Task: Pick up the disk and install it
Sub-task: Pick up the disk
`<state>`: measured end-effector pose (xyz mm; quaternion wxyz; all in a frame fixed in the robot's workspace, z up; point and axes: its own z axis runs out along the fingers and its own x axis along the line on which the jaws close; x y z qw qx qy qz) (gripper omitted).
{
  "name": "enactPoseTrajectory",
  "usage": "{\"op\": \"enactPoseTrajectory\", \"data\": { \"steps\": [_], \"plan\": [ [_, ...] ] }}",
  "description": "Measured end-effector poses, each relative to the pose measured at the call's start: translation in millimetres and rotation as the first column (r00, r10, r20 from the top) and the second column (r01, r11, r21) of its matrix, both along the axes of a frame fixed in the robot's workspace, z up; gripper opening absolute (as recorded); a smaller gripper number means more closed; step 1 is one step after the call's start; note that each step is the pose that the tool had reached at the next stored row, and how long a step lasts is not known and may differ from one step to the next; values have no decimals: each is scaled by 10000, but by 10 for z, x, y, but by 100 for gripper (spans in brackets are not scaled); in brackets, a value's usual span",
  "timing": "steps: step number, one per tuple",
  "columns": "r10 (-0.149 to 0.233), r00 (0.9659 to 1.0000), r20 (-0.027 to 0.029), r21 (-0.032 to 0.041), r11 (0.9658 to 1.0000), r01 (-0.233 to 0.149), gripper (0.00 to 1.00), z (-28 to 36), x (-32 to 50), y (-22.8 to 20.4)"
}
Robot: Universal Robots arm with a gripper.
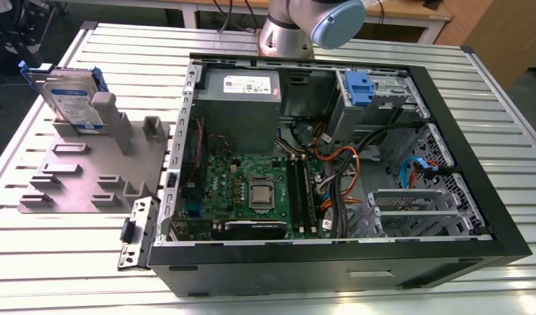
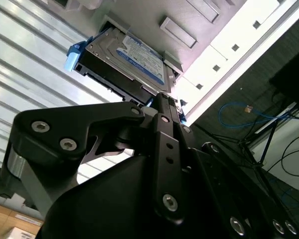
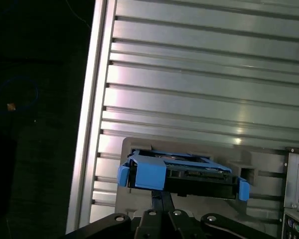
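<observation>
The gripper (image 3: 162,198) hangs bare, its jaws pinched together, aimed at the disk (image 1: 71,98) and close to it. The disk stands on edge in a grey stand (image 1: 84,174) on the slatted table (image 1: 58,262), beside the open computer case (image 1: 338,256). Pick-up hasn't begun, I'd say. A grasp calls for jaws spread and squared over the disk's top edge.

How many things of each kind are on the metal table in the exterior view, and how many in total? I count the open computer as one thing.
disk: 1
grey holder in which the disk stands: 1
computer case: 1
Total: 3
</observation>
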<state>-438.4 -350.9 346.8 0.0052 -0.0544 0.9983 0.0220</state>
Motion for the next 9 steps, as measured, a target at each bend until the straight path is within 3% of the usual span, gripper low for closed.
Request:
{"op": "enactPoseTrajectory", "data": {
  "steps": [5, 9],
  "plan": [
    [636, 9980, 0, 0, 9980, -636, 11, 0, 0, 0],
    [1128, 9936, 0, 0, 9936, -1128, 11, 0, 0, 0]
  ]
}}
